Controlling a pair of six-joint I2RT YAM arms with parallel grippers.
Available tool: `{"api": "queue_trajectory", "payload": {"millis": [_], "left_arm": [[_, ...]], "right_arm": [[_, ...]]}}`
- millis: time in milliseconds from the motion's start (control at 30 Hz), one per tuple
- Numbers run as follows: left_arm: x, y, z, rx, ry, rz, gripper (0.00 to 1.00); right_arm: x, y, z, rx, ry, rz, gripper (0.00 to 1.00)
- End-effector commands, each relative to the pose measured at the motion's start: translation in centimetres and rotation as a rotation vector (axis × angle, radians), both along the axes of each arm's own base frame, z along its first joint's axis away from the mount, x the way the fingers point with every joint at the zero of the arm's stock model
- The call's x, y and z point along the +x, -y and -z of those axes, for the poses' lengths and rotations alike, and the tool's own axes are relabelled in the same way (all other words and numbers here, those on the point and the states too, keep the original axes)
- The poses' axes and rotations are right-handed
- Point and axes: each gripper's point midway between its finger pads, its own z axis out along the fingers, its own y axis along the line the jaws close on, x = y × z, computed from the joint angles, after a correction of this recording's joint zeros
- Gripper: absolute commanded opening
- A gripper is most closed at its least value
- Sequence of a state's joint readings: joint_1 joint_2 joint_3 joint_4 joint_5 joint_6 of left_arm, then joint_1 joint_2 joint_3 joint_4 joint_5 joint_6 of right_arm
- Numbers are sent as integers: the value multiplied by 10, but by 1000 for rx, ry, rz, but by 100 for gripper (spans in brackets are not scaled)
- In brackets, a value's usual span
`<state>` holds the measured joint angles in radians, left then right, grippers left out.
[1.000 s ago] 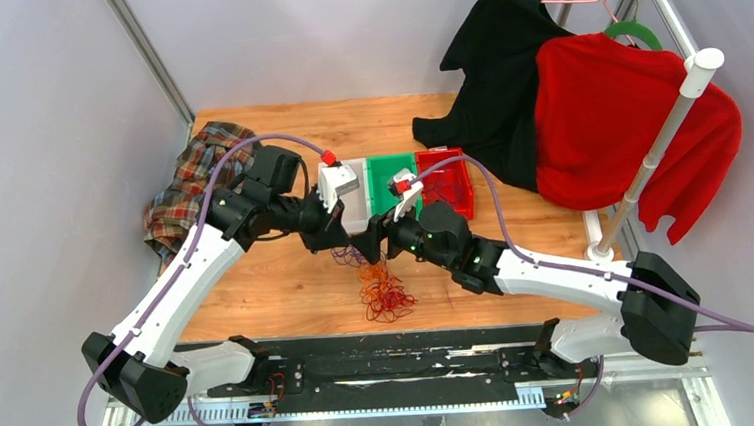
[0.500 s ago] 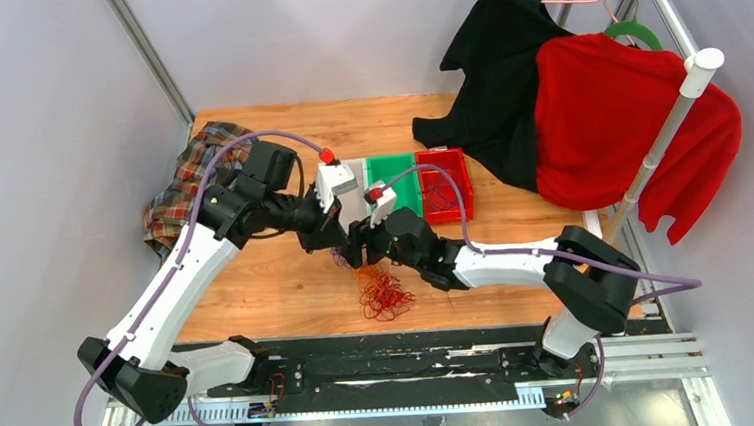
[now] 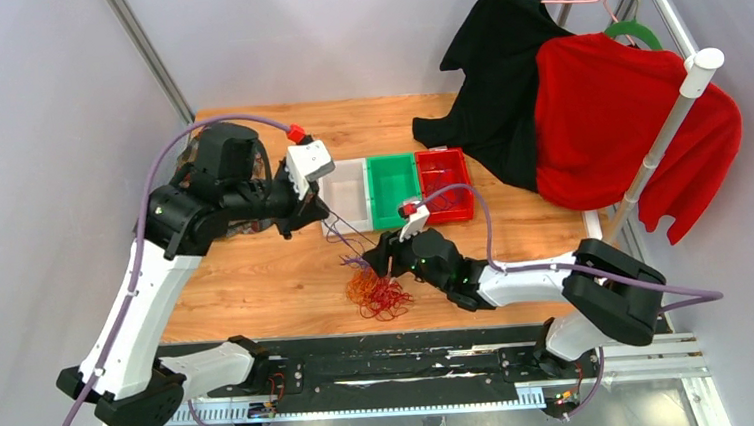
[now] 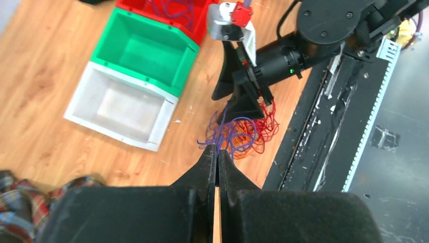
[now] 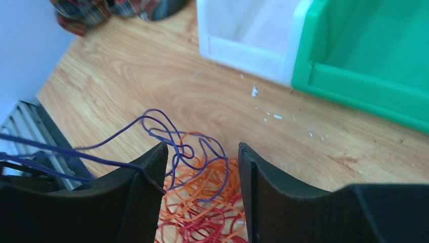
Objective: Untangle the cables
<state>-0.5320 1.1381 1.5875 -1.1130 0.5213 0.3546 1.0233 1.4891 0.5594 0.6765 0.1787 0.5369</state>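
The cables [image 3: 379,295] lie as a tangled pile of red, orange and purple strands on the wood near the front edge. My left gripper [image 3: 325,217] is shut on purple cable strands that stretch taut down to the pile; in the left wrist view its jaws [image 4: 217,151] are pressed together with purple loops [image 4: 230,132] just beyond the tips. My right gripper [image 3: 385,263] is open, low over the pile's far side. In the right wrist view [image 5: 202,147] orange and red strands [image 5: 202,212] lie between its fingers, and purple strands [image 5: 167,126] run off left across the left finger.
A white bin [image 3: 346,190], a green bin [image 3: 393,184] and a red bin [image 3: 443,183] holding some cables stand in a row behind the pile. A plaid shirt [image 3: 174,212] lies at the left edge. Black and red garments [image 3: 597,117] hang on a rack at right.
My left gripper has pulled back left and up, drawing purple strands out of the pile. My right gripper has come down and now sits open over the pile.
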Motion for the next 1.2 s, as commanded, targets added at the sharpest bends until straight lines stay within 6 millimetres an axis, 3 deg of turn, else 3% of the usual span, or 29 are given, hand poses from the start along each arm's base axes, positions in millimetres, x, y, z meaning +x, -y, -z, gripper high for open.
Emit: {"api": "queue_trajectory", "payload": {"millis": [0, 233, 300, 433, 533, 633, 800, 833, 933, 1000, 1100, 1167], "left_arm": [[7, -8, -77, -92, 248, -48, 0], [8, -19, -142, -170, 400, -110, 0], [6, -20, -139, -166, 395, -111, 0], [3, -20, -93, -109, 302, -97, 1], [4, -21, -95, -115, 311, -110, 0], [9, -27, -131, -158, 415, -148, 0], [15, -38, -214, -243, 649, -207, 0], [11, -41, -237, -282, 702, -212, 0], [4, -39, -277, -364, 771, -200, 0], [2, -35, -293, -403, 791, -185, 0], [0, -32, -304, -431, 814, -168, 0], [0, -33, -306, -439, 830, -169, 0]], "right_arm": [[-12, 43, 56, -177, -84, 79, 52], [-17, 55, 64, -218, -103, 94, 45], [-14, 56, 47, -199, -67, 100, 44], [-7, 55, 2, -165, 17, 94, 40], [-4, 57, -27, -157, 74, 89, 39], [-1, 64, -42, -162, 115, 108, 40], [5, 74, -53, -162, 151, 150, 40], [6, 74, -53, -162, 152, 153, 40], [9, 68, -56, -161, 155, 147, 42], [9, 61, -69, -123, 164, 132, 52], [4, 45, -107, -36, 211, 76, 66], [-5, 33, -134, 14, 263, 19, 70]]}}
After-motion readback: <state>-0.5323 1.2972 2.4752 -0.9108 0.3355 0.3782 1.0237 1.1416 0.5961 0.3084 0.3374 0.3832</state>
